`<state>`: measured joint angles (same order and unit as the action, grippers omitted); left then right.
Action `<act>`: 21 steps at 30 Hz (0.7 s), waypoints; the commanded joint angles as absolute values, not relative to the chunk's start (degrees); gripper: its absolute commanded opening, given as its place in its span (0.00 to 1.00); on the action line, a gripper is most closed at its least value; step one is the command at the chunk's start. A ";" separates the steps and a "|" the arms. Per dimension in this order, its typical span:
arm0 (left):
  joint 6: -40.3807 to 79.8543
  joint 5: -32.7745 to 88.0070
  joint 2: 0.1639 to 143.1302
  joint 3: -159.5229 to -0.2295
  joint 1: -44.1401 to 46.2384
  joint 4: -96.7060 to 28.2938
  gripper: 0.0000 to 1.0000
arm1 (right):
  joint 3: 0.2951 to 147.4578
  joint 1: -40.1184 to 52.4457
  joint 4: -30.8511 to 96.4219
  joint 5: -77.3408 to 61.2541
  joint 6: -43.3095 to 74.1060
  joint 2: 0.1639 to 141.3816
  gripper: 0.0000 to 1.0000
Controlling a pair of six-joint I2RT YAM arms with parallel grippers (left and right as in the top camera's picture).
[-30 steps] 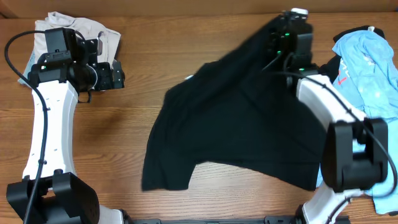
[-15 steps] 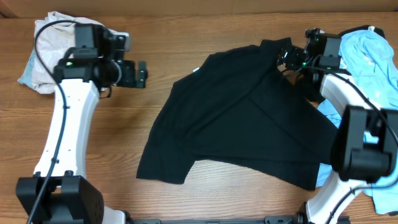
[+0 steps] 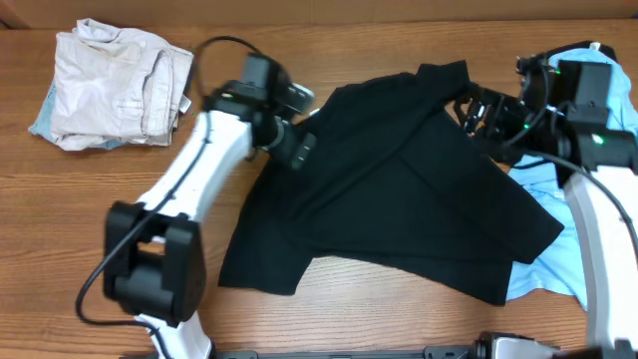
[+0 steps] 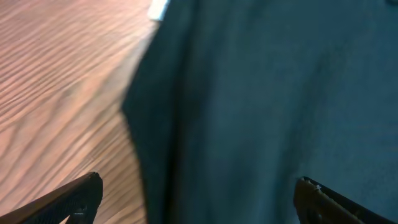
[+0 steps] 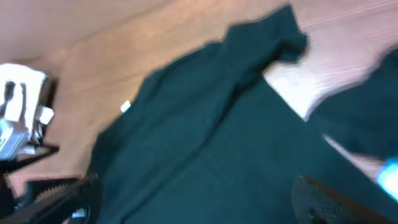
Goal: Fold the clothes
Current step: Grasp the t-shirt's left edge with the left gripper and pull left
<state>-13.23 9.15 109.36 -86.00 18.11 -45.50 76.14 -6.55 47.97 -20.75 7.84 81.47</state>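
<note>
Where: black T-shirt lies rumpled mid-counter, its right side overlapping the light blue shirts | Handling: looks light and limp, likely to sag and drag; best pinched at the edge by the white label | Left hand: spread wide over that edge, empty | Right hand: spread, empty, by the far corner | Containers: none seen

Robot lab or test bench, plain wood-grain surface, white-and-black left arm and right arm based at its edge, loose black cable, black shirt spread below the left fingers and right fingers, beige garment well left of them
</note>
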 commanded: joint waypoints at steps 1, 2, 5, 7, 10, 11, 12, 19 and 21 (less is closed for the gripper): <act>-16.16 2.63 113.12 -87.11 23.31 -44.31 1.00 | 77.01 -6.39 54.48 -15.94 7.22 76.34 1.00; -16.88 2.07 114.06 -87.11 24.38 -44.23 1.00 | 77.01 -6.39 56.21 -15.66 7.25 75.64 1.00; -17.61 0.03 116.64 -87.11 26.89 -43.88 1.00 | 77.01 -6.39 59.53 -15.44 7.22 74.83 1.00; -18.00 -1.15 118.21 -87.11 28.08 -43.77 1.00 | 76.95 -6.39 60.51 -15.42 6.98 74.98 1.00; -17.96 -2.50 120.33 -87.11 28.80 -43.11 1.00 | 76.90 -6.39 60.47 -15.00 6.98 75.35 1.00; -17.54 -2.55 121.01 -87.11 28.82 -43.00 1.00 | 76.90 -6.39 60.31 -15.00 6.98 75.46 1.00; -16.93 -2.55 121.62 -87.11 28.77 -42.98 1.00 | 76.90 -6.39 60.14 -15.00 7.01 75.55 1.00; -10.61 -2.52 123.20 -87.11 26.22 -44.31 1.00 | 76.88 -6.39 60.16 -15.00 6.98 75.61 1.00; -8.80 -2.55 123.46 -87.11 24.60 -44.71 1.00 | 76.88 -6.39 60.20 -15.03 6.96 75.61 1.00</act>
<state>-13.19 -1.10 121.64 -86.30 27.40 -44.12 76.34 -6.55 60.49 -15.59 7.44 75.50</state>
